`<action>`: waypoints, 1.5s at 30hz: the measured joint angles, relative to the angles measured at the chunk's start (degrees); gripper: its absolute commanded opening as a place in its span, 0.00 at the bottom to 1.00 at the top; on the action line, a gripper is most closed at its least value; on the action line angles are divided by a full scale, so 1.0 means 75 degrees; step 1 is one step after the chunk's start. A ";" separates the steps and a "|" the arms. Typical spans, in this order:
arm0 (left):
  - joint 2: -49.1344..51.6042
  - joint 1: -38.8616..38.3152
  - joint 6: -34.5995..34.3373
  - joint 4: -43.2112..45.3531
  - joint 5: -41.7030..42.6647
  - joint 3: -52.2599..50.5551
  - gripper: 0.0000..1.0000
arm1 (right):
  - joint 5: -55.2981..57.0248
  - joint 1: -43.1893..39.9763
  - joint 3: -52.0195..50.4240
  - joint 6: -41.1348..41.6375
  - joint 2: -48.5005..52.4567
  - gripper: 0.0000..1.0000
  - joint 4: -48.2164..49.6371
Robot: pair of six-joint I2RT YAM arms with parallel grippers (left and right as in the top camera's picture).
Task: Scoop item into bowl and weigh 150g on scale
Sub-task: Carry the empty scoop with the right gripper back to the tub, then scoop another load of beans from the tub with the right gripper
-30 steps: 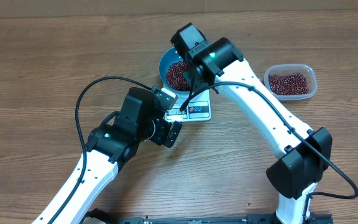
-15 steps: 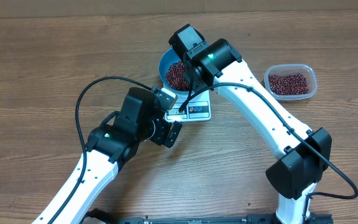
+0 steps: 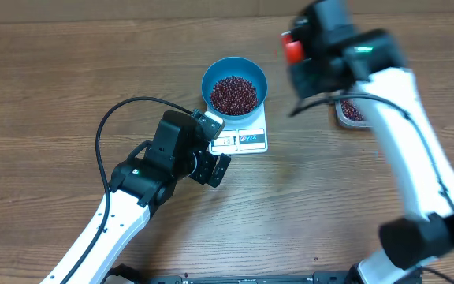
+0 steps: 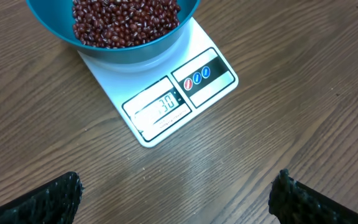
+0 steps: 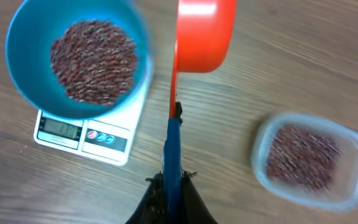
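The blue bowl [image 3: 235, 85] stands on the white scale [image 3: 243, 139], and a heap of red-brown beans [image 3: 234, 94] lies in it. My right gripper [image 5: 173, 183] is shut on the blue handle [image 5: 172, 146] of a red scoop [image 5: 205, 34]. The scoop hangs over the table between the bowl [image 5: 79, 56] and the tub, with no beans showing on it. My left gripper [image 4: 176, 198] is open and empty, well above bare wood just in front of the scale [image 4: 166, 102]. The scale's display faces it.
A clear plastic tub [image 5: 309, 158] of more beans stands to the right of the scale, and in the overhead view the blurred right arm [image 3: 385, 102] partly hides it. The left arm's black cable [image 3: 117, 118] loops over the table at the left.
My right arm has swung fast from above the bowl to the right, toward the tub, taking the scoop along. The bowl is now uncovered. The left arm has not moved.
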 measured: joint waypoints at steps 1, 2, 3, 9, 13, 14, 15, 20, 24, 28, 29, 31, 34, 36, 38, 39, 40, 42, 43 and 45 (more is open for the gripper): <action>0.0000 0.0000 0.0000 -0.0003 0.0000 0.0000 1.00 | -0.0064 -0.0219 0.0003 -0.0015 -0.0154 0.04 -0.0117; 0.0000 0.0000 0.0000 -0.0003 0.0000 0.0000 1.00 | -0.0178 -0.0618 0.0032 -0.0032 -0.0399 0.04 -0.0309; 0.0000 0.0000 0.0000 -0.0003 0.0003 0.0000 0.99 | -0.0216 -0.0851 0.0055 -0.0035 -0.0513 0.04 -0.0423; 0.0000 0.0000 0.0000 -0.0003 0.0000 0.0000 0.99 | -0.0408 -0.2442 0.0119 -0.0079 -0.0746 0.04 -0.1306; 0.0000 0.0000 0.0000 -0.0003 0.0003 0.0000 1.00 | -0.0431 -0.3378 -0.0379 -0.0172 -0.0737 0.04 -0.1250; 0.0000 0.0000 0.0000 -0.0003 0.0000 0.0000 0.99 | -0.0434 -0.3515 -0.0574 -0.0192 -0.0740 0.04 -0.1195; 0.0000 0.0000 0.0000 0.0000 0.0000 0.0000 1.00 | -0.0437 -0.3637 -0.0828 -0.0207 -0.0737 0.04 -0.1087; 0.0000 0.0000 0.0000 -0.0003 0.0003 0.0000 1.00 | -0.0446 -0.3891 -0.2355 -0.0329 -0.0702 0.04 -0.0044; 0.0000 0.0000 0.0000 -0.0003 0.0000 0.0000 0.99 | -0.0460 -0.3873 -0.3104 -0.0592 -0.0618 0.04 0.0595; 0.0000 0.0000 0.0000 -0.0003 0.0000 0.0000 0.99 | -0.0460 -0.3873 -0.3547 -0.0857 -0.0478 0.04 0.1064; 0.0000 0.0000 0.0000 0.0000 0.0000 0.0000 1.00 | -0.0460 -0.3870 -0.3634 -0.0930 -0.0452 0.04 0.1236; 0.0000 0.0000 0.0000 -0.0003 0.0000 0.0000 1.00 | -0.0463 -0.3870 -0.3786 -0.1084 -0.0405 0.04 0.1513; 0.0000 0.0000 0.0000 -0.0003 0.0003 0.0000 1.00 | -0.0460 -0.3870 -0.3952 -0.1314 -0.0350 0.04 0.1818; 0.0000 0.0000 0.0000 -0.0003 0.0000 0.0000 1.00 | -0.0466 -0.3870 -0.4051 -0.1478 -0.0318 0.04 0.1990; 0.0000 0.0000 0.0000 -0.0003 0.0000 0.0000 1.00 | -0.0525 -0.3870 -0.4144 -0.1641 -0.0294 0.04 0.2081; 0.0000 0.0000 0.0000 -0.0003 0.0000 0.0000 0.99 | -0.0592 -0.3870 -0.4194 -0.1716 -0.0254 0.04 0.2095; 0.0000 0.0000 0.0000 -0.0003 0.0000 0.0000 1.00 | -0.0667 -0.3870 -0.4226 -0.1789 -0.0189 0.04 0.2095; 0.0000 0.0000 0.0000 -0.0003 0.0000 0.0000 1.00 | -0.0804 -0.3870 -0.4258 -0.1868 -0.0017 0.04 0.2107; 0.0000 0.0000 0.0000 -0.0003 0.0000 0.0000 1.00 | -0.0868 -0.3870 -0.4266 -0.1897 0.0090 0.04 0.2110; 0.0000 0.0000 0.0000 -0.0003 0.0003 0.0000 1.00 | -0.1003 -0.3870 -0.4272 -0.1935 0.0259 0.04 0.2127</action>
